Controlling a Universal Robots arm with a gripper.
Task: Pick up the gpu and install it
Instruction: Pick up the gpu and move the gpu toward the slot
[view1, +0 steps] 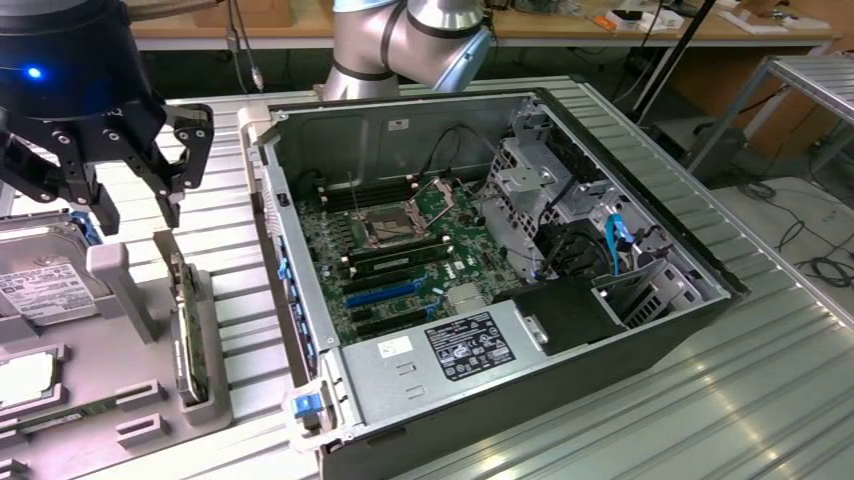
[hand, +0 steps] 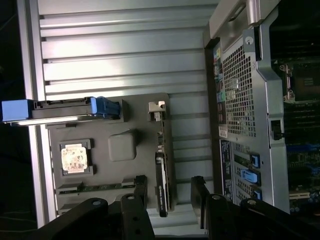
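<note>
Lower left of the exterior view: the gpu (view1: 191, 330) stands on edge in a gray holder (view1: 127, 300).
Just above it hangs the gripper (view1: 138, 215), fingers spread wide and holding nothing, clear of the card; beyond, toward the frame's middle, an open computer case (view1: 387, 130) lies on the ribbed tabletop (view1: 747, 400).

- No word, brand or number can be read anywhere.
- The black label (view1: 470, 345) on the power supply (view1: 400, 390) carries white print and small marks, none legible.
- The white sticker (view1: 395, 347) beside it: print illegible.
- The white label (view1: 38, 290) on the hard drive (view1: 40, 238): lines of print, unreadable.
- The stickers (hand: 224, 145) on the computer case's rear panel (hand: 240, 75): unreadable.
</note>
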